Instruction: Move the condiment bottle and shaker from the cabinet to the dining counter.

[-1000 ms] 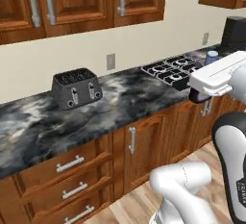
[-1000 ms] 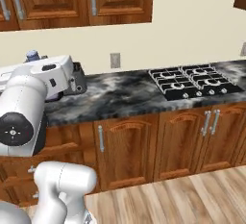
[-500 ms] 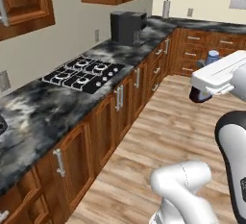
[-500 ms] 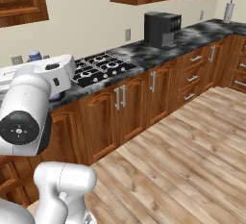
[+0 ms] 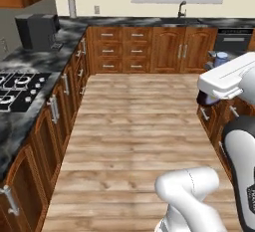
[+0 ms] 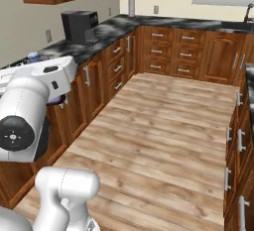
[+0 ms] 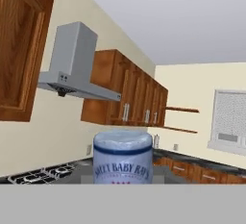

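From left to right: the stove [image 5: 15, 89] sits in the marbled bench [image 5: 30, 57], the wooden floor [image 5: 139, 126] lies in the middle, and the hand [image 5: 209, 96] is clamped on the condiment bottle [image 7: 123, 158], high above the floor.

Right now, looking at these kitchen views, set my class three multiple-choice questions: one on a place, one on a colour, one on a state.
1. Where does the black coffee machine stand?
A on the counter beyond the stove
B on the floor
C beside the sink

2. What is the floor made of?
A white tiles
B pale wood planks
C grey carpet

3. How does the condiment bottle sit?
A lying flat
B upside down
C upright

Answers:
1 A: it sits on the marbled top past the burners.
2 B: long wooden boards show.
3 C: its label reads level, with the cap on top.
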